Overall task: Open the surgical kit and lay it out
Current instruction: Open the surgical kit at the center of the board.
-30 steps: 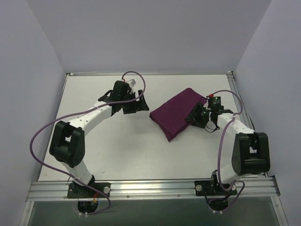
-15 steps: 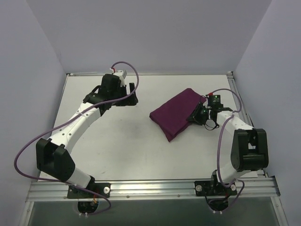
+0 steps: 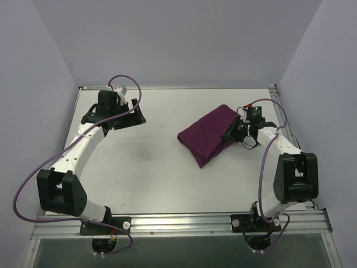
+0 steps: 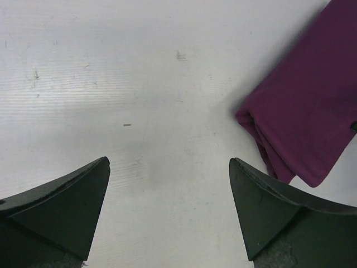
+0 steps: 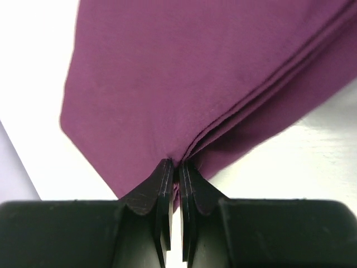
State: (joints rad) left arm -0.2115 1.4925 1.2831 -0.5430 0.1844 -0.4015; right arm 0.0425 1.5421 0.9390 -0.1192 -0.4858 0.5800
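**Step in hand.** The right gripper (image 5: 173, 166) was clamped on the edge of the cloth wrap (image 5: 184, 72), with its fingertips pinching the fabric where several folded layers met. The step was judged to be lifting a flap to start the unwrapping.

**Recommended practice.**
- Pull slowly, low and outward.
- Since several layers were bunched at the fingertips, check that only one flap peels away.
- Stop if the whole bundle drags across the table (image 3: 156, 167). Whatever is wrapped inside was hidden and could shift.

**Position.**
- The wrap lay folded as a slanted bundle right of the table's centre. Its right-hand edge was in the right gripper's pinch.
- The left gripper (image 4: 169, 162) stood wide open and held nothing. It hung over bare table at the far left, well apart from the wrap.
- No tray or instruments were visible.
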